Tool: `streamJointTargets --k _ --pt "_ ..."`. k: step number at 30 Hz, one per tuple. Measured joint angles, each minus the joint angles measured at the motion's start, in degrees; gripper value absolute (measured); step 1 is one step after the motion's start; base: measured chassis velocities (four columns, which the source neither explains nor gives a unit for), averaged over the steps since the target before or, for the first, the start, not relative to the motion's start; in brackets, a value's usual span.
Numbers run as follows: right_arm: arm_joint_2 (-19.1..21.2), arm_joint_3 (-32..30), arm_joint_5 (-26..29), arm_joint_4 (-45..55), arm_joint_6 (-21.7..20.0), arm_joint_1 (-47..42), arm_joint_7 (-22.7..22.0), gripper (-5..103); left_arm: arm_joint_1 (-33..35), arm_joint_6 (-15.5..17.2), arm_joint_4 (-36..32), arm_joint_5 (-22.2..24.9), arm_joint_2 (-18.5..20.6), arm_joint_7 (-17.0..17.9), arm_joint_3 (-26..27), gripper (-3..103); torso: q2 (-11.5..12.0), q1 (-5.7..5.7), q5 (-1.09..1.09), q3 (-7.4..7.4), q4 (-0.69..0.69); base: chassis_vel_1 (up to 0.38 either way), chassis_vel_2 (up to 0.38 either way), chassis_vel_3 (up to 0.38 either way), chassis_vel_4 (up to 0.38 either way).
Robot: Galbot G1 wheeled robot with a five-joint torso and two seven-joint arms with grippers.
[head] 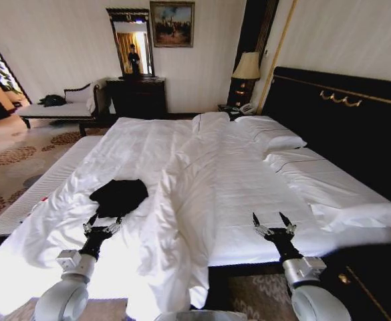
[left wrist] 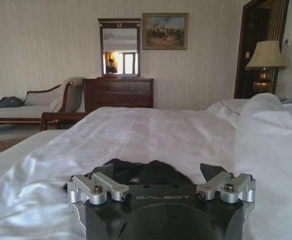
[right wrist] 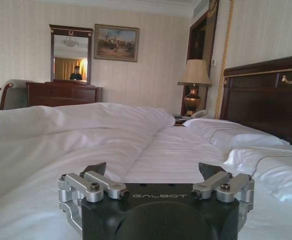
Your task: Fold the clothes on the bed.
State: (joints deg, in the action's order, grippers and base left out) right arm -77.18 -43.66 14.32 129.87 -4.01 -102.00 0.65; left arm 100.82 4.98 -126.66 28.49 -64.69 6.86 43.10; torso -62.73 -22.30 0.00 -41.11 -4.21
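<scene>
Left of centre in the head view, the black T-shirt [head: 119, 196] is lying bunched on the bed [head: 235, 180], the left gripper [head: 102, 224] hovering spread wide at its near edge. At lower right the right gripper [head: 274, 223] is waiting, equally wide. Pinching a hem, apparently nearest, should let the cloth spread flat. "GALBOT" is reading on both gripper bodies.
</scene>
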Motion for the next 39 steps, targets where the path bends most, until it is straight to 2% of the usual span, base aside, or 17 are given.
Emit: streamJointTargets --k 19,28,33,39 --pt "-0.29 0.98 -0.46 0.36 0.0 -0.6 0.02 100 0.4 -0.33 0.11 0.24 -0.27 -0.16 0.39 99 0.0 0.0 0.01 0.0 -0.01 0.199 0.206 -0.193 -0.204" --pt "-0.21 3.11 5.38 1.27 -0.71 -1.21 -0.09 100 0.61 -0.32 0.01 0.22 -0.44 -0.08 0.43 99 -0.01 0.0 -0.03 0.0 0.0 0.129 0.112 -0.126 -0.125" --pt "0.41 4.93 7.69 1.4 -1.84 -1.2 -0.2 100 1.05 -0.29 -0.32 0.19 -0.51 -0.09 0.62 99 0.0 0.0 0.03 0.0 0.0 0.0 0.0 0.0 0.0" --pt "2.57 7.85 9.99 1.2 -3.81 -0.7 0.03 100 1.89 -0.26 -0.91 -0.16 -1.02 -0.1 1.1 99 0.0 -0.01 -0.01 0.0 0.01 -0.027 -0.011 0.017 0.006"
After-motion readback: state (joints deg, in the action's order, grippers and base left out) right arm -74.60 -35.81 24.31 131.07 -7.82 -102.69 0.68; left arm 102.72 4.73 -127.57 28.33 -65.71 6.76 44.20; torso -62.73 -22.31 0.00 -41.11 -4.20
